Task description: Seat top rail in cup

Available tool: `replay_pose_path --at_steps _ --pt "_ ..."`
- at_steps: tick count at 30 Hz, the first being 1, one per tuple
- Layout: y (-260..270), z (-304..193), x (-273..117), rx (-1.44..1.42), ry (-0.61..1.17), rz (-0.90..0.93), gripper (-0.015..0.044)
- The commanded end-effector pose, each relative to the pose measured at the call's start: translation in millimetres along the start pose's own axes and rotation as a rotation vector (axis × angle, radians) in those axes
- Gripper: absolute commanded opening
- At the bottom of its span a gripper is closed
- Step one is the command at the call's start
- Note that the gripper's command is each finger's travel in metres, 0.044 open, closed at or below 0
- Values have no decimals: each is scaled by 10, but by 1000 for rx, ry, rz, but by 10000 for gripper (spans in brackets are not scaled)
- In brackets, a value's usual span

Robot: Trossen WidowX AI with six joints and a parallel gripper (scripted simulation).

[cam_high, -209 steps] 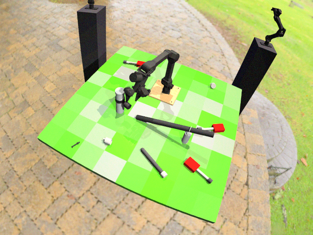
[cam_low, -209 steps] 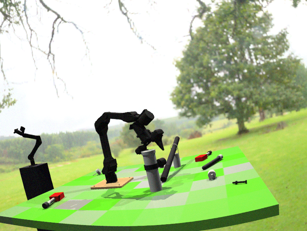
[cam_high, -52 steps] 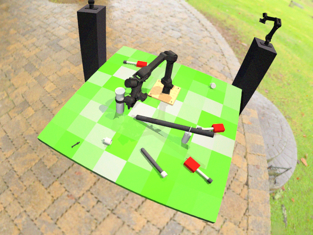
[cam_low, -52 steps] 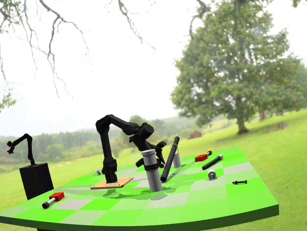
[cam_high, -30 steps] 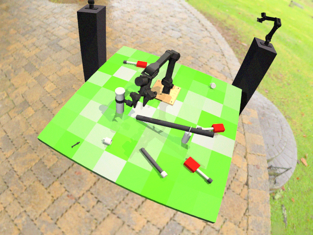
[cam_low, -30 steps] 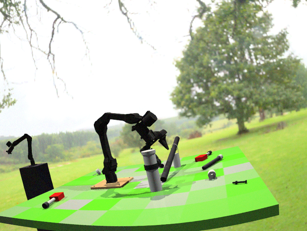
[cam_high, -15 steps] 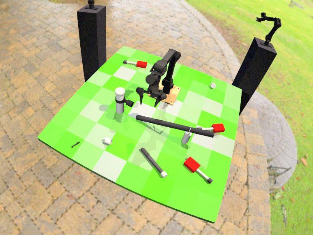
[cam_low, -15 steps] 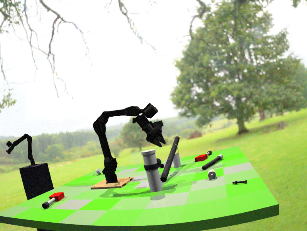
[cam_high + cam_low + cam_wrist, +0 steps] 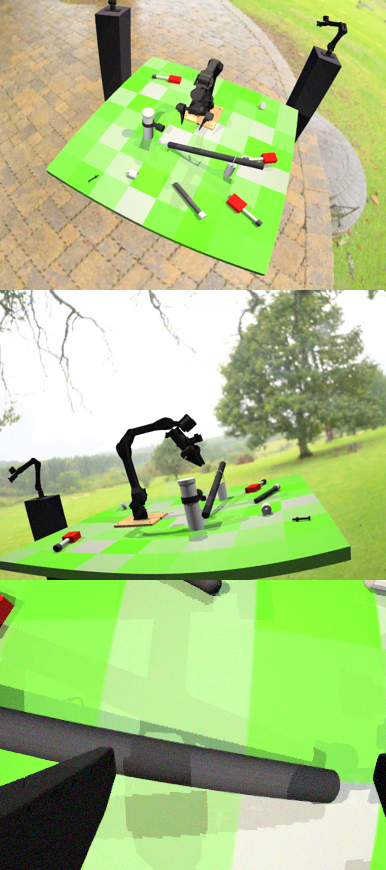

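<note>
The long dark grey tubular top rail lies slanted across the middle of the board, its far end carried up through the thin wire loop cap on the short grey line post, its cut end down on the checkered green board at about five o'clock from the tall grey post. I judge it stiff, smooth and apt to pivot in the loop, so I would grip it near the low end to steer it. The black rail-end cup on the black brace band points toward the rail's side, a short way from that end. My gripper hangs above, fingers spread wide and holding nothing. The exterior view shows the rail's tilt and the band's height below the cap; the wrist view shows a long stretch of the rail, its cut end between my fingertips.
</note>
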State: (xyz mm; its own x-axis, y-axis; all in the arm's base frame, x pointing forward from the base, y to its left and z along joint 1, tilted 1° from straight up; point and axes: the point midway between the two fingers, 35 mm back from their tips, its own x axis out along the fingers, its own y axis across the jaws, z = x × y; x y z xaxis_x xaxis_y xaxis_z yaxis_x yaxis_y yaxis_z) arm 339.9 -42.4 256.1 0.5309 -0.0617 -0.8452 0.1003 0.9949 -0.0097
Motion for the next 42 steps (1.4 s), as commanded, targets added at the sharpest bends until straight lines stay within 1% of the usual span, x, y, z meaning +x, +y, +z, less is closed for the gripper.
replay_pose_path --at_steps 1,5,9,13,16,18,34,42 --pt "8 -7 -5 8 9 -5 440" --pt "34 -36 120 -207 85 9 440" --pt "83 -100 335 -588 213 72 440" --pt "136 -187 546 -980 328 190 440" --pt "174 -259 693 -1268 395 312 440" --pt "190 -292 754 -1390 418 374 440" --pt "192 -297 762 -1405 420 382 440" --pt "195 -471 1065 -1405 420 382 440"
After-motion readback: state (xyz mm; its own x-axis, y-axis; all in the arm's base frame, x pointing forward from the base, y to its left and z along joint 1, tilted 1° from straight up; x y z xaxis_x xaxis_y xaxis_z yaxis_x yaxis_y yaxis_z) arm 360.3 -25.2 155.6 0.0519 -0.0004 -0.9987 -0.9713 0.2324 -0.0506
